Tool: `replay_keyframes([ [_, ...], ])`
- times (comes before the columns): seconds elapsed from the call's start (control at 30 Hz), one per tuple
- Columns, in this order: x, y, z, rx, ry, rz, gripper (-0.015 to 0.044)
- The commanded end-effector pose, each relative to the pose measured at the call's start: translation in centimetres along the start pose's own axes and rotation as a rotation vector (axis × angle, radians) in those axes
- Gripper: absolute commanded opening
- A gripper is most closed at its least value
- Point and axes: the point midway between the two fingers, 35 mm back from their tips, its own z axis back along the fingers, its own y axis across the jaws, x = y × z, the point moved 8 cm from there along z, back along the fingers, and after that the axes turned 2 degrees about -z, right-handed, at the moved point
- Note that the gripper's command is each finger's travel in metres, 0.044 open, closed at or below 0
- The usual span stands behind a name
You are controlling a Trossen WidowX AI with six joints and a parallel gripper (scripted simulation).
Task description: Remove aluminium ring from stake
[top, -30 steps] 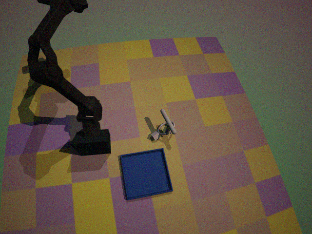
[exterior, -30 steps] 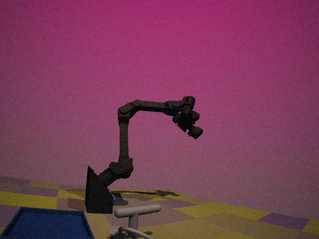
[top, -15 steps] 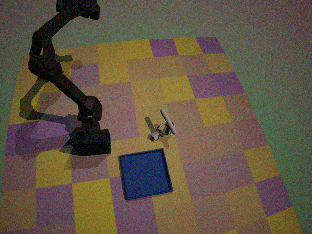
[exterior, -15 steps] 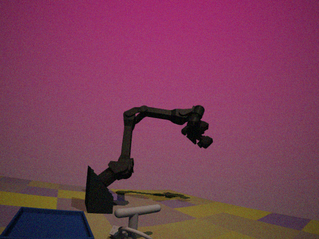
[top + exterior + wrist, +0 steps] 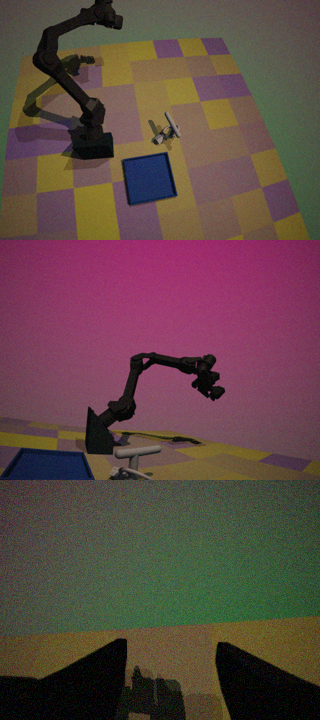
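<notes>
Dark, angular arm [image 5: 69, 85] [image 5: 131, 384], matte, on a black block base [image 5: 100, 149] [image 5: 99, 444]. Its gripper [image 5: 112, 24] [image 5: 210, 394] [image 5: 171, 650] stands about half open, nothing between the fingers, high and well apart from the stake. Blue square tray [image 5: 171, 174] [image 5: 51, 450], low-rimmed, holds nothing. Grey ring [image 5: 165, 128] [image 5: 136, 471], thin and round, with a blocky pale tab [image 5: 158, 139] [image 5: 115, 470], encircles the foot of the smooth steel stake [image 5: 172, 124] [image 5: 133, 462]. The rounded cross-bar [image 5: 169, 118] [image 5: 144, 451] obstructs the way up.
</notes>
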Motion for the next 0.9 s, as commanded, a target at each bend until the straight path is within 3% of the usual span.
replay_keyframes([
  [0.0,-1.1,-3.4,0.0,-0.088,0.013,-0.014,0.02],
  [0.4,-5.0,-12.0,2.8,-0.323,0.046,-0.06,0.02],
  [0.87,-11.2,-19.5,9.7,-0.59,0.075,-0.139,0.02],
])
